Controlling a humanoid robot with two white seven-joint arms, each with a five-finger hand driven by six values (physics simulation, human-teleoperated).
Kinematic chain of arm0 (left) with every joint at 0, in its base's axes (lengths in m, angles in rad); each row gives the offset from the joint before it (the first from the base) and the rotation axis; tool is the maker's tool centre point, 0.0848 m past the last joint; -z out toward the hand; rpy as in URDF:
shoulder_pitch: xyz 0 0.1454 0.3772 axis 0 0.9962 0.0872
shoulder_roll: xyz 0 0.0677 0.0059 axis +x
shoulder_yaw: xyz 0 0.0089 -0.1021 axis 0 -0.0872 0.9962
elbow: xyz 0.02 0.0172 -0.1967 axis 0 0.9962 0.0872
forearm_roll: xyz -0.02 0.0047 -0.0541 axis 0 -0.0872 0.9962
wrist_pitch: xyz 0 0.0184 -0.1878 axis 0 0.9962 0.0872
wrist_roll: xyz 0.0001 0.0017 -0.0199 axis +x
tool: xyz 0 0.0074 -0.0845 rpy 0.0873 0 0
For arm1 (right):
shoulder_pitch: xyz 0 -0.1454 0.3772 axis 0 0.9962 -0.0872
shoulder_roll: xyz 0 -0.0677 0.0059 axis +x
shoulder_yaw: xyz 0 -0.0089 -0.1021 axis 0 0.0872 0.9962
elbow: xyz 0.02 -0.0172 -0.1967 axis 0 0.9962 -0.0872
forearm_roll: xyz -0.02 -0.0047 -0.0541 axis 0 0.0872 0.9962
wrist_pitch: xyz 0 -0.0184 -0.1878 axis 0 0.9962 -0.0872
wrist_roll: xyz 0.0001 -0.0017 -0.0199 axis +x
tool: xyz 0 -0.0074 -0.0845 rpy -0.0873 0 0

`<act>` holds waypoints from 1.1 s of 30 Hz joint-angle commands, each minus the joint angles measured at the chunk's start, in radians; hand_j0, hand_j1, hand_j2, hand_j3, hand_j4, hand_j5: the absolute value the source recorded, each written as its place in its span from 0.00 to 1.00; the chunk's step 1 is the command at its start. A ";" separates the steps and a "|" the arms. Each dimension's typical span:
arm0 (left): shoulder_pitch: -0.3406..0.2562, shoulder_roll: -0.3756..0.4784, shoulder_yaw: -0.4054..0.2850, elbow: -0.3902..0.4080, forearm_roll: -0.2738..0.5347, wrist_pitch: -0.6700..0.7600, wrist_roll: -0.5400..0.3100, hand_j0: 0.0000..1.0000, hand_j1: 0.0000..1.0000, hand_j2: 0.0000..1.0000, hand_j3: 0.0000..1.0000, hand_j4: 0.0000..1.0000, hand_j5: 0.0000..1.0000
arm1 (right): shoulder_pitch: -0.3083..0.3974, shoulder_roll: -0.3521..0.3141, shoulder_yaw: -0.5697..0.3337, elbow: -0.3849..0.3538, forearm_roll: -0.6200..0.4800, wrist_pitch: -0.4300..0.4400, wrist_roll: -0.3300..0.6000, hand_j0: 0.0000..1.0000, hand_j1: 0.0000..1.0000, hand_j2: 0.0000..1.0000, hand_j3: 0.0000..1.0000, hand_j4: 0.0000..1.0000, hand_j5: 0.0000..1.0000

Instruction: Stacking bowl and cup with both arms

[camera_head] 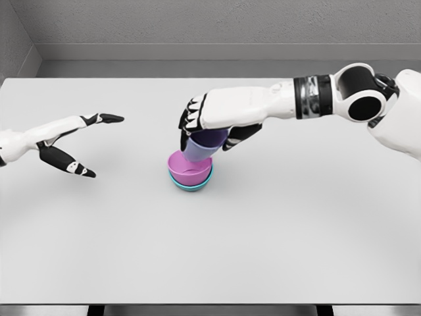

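While gripping a purple cup (205, 146) from above, tilted, right robot hand (212, 126) holds it over a pink bowl (186, 168) nested in a teal bowl (195, 185) on the bench (296, 217). Left robot hand (69, 146): spread, holding nothing, well apart at left.

Bare simulated test space, lab-like, not a home or shop. One large plain white table (316, 250) fills most of the view, its far edge running straight across the top, its near edge at the bottom. Behind it flat grey walls (197, 20) meet at a corner at upper left, with a grey floor strip below. Flat, even rendered lighting, textureless surfaces.
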 commanded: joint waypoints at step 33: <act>0.000 0.001 0.006 0.008 0.008 0.002 -0.001 1.00 1.00 1.00 1.00 1.00 1.00 | 0.005 0.009 0.013 -0.011 -0.002 0.003 0.000 0.90 0.90 0.90 0.90 0.90 0.90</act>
